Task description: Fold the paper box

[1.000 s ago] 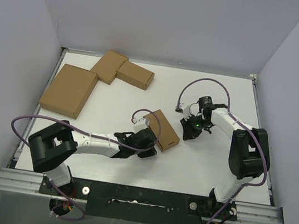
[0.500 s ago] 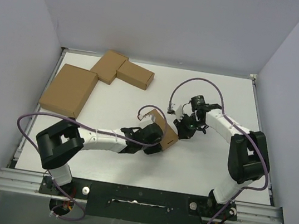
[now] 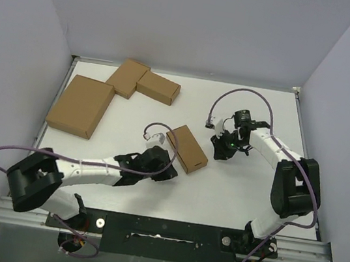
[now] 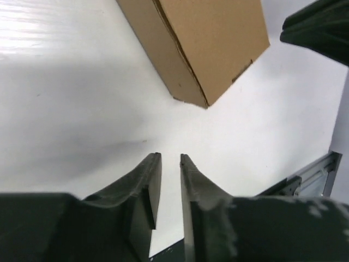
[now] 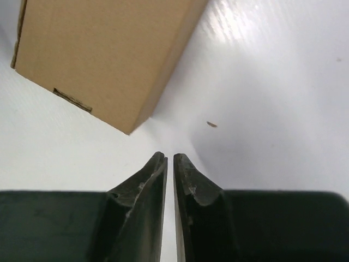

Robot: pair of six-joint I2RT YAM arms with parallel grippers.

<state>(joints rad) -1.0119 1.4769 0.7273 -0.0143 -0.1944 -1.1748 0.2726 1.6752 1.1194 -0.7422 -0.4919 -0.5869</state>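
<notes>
The paper box (image 3: 187, 149) lies free. Left gripper (image 4: 170, 156) and right gripper (image 5: 169, 156) flank it, both barely parted, empty

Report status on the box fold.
Left hand empty, jaws a crack apart, clear of the box. Right hand same. Box closed, flat on table between them. Nothing in the way.

1. i see my left arm (image 3: 90, 171) built of white shell links with chunky black joint housings; the right arm (image 3: 264, 142) matches it.
2. a thin purple cable (image 3: 1, 150) loops off the left arm, and a second purple cable (image 3: 247, 92) arches over the right one.
3. a small green light (image 3: 232, 140) glows on the right wrist.
4. on my wrist cameras, the left fingers (image 4: 143, 188) and right fingers (image 5: 146, 185) are dark greenish-black, tapering to blunt tips.
</notes>
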